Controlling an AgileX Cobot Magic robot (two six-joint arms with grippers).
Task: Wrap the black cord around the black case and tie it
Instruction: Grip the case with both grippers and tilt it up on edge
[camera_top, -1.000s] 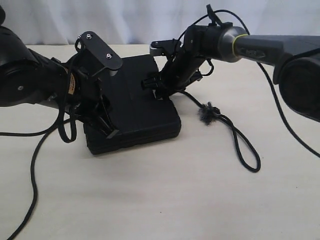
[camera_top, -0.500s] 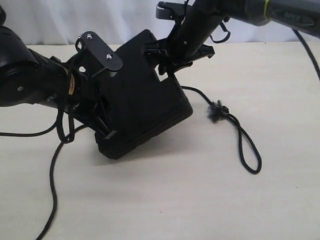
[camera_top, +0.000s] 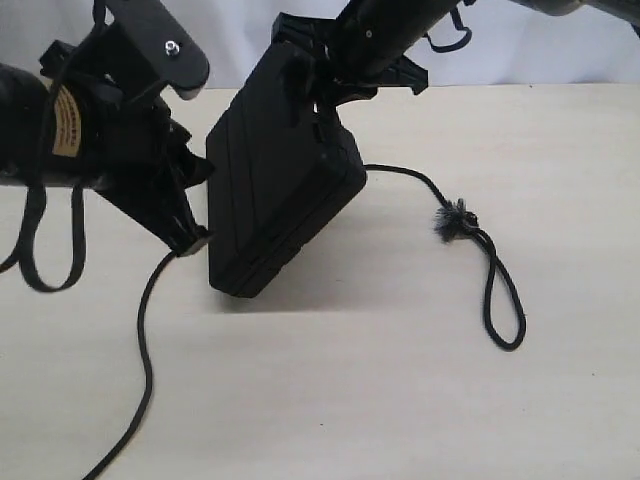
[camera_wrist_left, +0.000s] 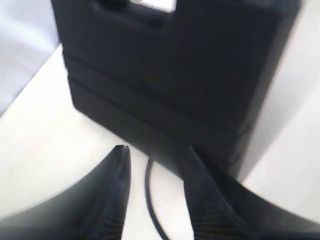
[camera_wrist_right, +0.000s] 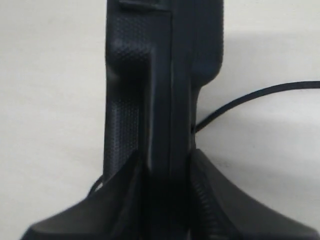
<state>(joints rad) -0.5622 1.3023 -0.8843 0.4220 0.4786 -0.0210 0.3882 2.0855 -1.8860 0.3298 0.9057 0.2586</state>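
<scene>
The black case (camera_top: 280, 190) stands steeply tilted, its lower edge on the table and its upper edge raised. My right gripper (camera_top: 325, 75) is shut on that raised edge; in the right wrist view its fingers (camera_wrist_right: 200, 180) clamp both sides of the case (camera_wrist_right: 160, 75). The black cord (camera_top: 147, 340) comes out from under the case on the left and trails to the front edge. On the right it runs to a frayed knot (camera_top: 455, 220) and a loop (camera_top: 505, 310). My left gripper (camera_top: 190, 240) is part open in the air just left of the case, with nothing between its fingers and the cord (camera_wrist_left: 148, 180) lying on the table below them.
A pale curtain (camera_top: 560, 50) hangs behind the beige table (camera_top: 400, 400). The left arm's own cable loop (camera_top: 40, 250) hangs at the far left edge of the exterior view.
The right gripper has risen and tipped the case from flat to steeply tilted. The left gripper has come off the case, rising and moving left. The cord's left run has shifted right.
</scene>
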